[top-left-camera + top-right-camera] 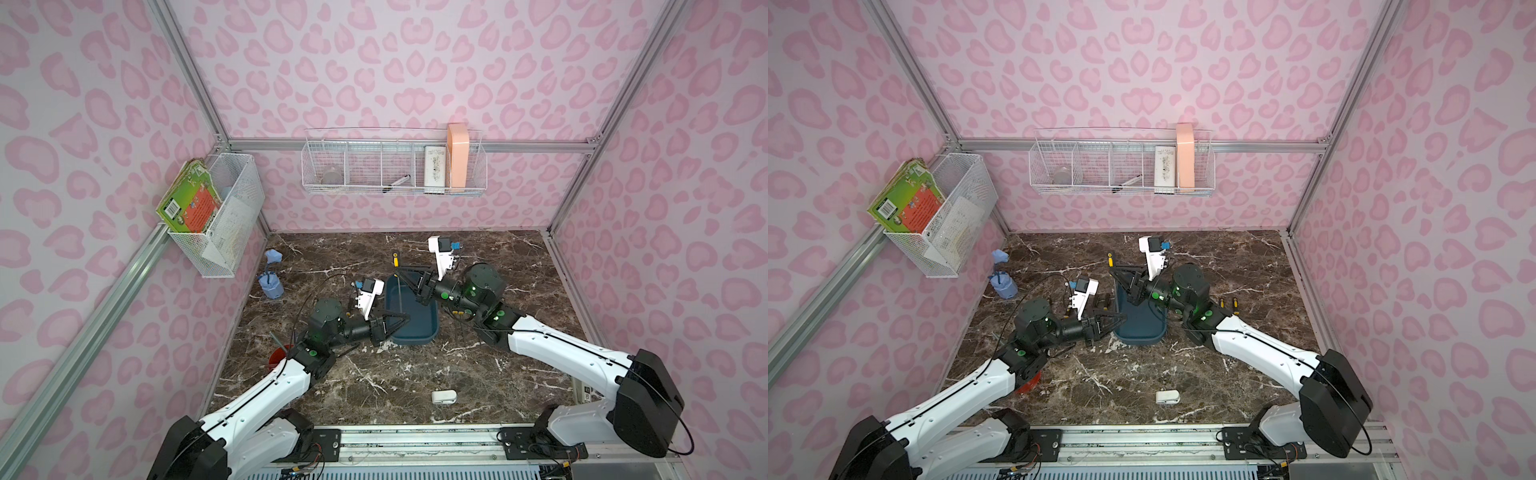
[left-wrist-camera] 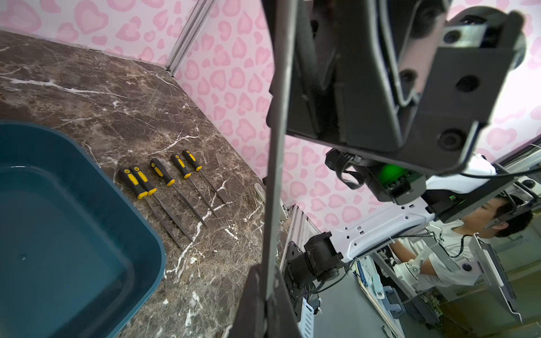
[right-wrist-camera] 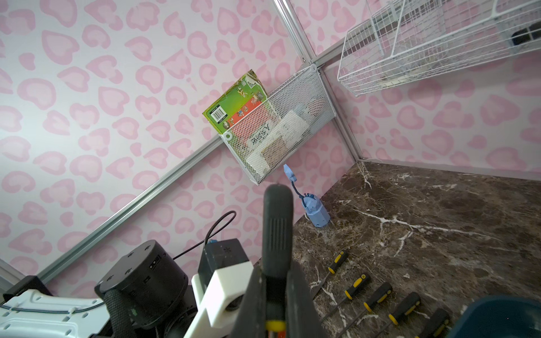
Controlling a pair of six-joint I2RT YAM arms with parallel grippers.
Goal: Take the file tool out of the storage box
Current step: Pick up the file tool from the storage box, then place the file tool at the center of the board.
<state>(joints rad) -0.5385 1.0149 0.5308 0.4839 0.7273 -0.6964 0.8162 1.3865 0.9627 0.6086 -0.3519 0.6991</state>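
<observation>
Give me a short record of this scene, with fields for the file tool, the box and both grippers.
file tool: in the air over the storage box, held at both ends
storage box: teal, looks empty inside
right gripper: shut on the file tool's handle
left gripper: shut on its metal shaft
other files: five in a row on the table on each side of the box

The left black parallel gripper (image 1: 405, 319) reaches over the left rim of the dark teal-blue plastic tub (image 1: 417, 330), clamped on the slim steel file tool (image 2: 275, 164). The right black gripper (image 1: 399, 273), above the tub's far end, apparently pinches its black-and-yellow handle.
</observation>
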